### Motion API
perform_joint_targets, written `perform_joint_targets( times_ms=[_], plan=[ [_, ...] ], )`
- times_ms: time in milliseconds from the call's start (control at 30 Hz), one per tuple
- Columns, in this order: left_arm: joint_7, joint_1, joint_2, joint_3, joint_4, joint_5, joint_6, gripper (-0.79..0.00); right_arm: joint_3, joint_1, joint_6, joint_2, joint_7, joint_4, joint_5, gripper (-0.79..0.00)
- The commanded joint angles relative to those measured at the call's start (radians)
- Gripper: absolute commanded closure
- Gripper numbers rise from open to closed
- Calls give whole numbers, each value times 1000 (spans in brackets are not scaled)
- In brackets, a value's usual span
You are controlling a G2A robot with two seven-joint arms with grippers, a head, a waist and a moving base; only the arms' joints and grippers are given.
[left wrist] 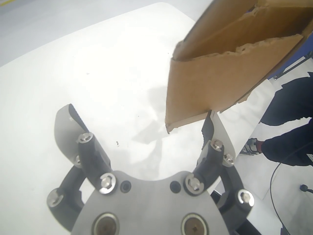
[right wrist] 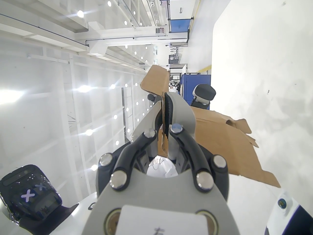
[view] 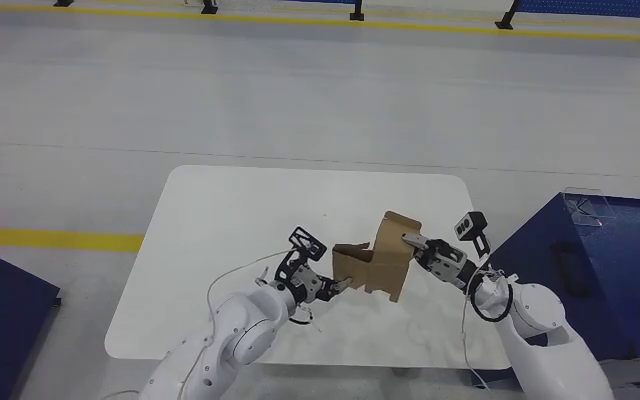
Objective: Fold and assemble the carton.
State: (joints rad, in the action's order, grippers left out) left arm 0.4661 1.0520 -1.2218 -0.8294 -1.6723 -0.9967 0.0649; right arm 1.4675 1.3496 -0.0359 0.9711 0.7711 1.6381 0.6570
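1. The carton (view: 385,258) is brown cardboard, partly opened. It sits tilted over the white table (view: 250,230), between the two grippers.
2. The right gripper (view: 410,240) has its fingers closed narrowly on an upper edge of the carton.
3. In the right wrist view, a thin cardboard panel stands edge-on between the pads of the right gripper (right wrist: 164,99). The pads press it from both sides.
4. Past those fingertips a flap of the carton (right wrist: 220,143) sticks out. The wider body of the carton spreads away from one finger toward the table (right wrist: 256,50).
5. The left gripper (view: 340,287) is at the opposite, lower end of the carton, and its fingers are spread wide.
6. In the left wrist view, the gap between the fingers of the left gripper (left wrist: 140,113) is mostly bare table (left wrist: 97,62).
7. A lower flap of the carton (left wrist: 220,74) comes down to the tip of one left finger (left wrist: 215,128) and seems to touch it. The flap's corner hangs just inside that finger.
8. The other left finger (left wrist: 66,118) is well apart from the cardboard.
9. Beyond the left fingertips the carton's open inside shows, with rough torn edges on its inner folds.
10. Whether the carton's lowest edge rests on the table cannot be told.
11. A blue cabinet (view: 575,250) stands beside the table, on the right gripper's side.
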Motion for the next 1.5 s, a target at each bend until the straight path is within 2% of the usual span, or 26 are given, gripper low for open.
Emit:
perform_joint_targets(
  times_ms=[0,300,567,767,1067,1467],
  plan=[
    [6,7,-1,1,-10,10,13,-785,-2,-2,-2,1,-8,1,-5,0],
    [53,30,-5,-1,-64,118,134,-785,-28,-12,-8,10,-46,8,-35,0],
    [74,47,-7,10,-101,108,164,-785,-45,-21,-12,17,-62,-9,-44,0],
    [83,38,-18,55,-109,93,202,-785,-68,-29,-4,24,-63,-12,-44,0],
    [70,-31,-54,118,-51,105,174,-785,-120,-41,38,35,-21,-14,-11,0],
    [71,-52,-72,113,-21,113,153,-785,-118,-75,80,41,0,-48,17,0]
  ],
)
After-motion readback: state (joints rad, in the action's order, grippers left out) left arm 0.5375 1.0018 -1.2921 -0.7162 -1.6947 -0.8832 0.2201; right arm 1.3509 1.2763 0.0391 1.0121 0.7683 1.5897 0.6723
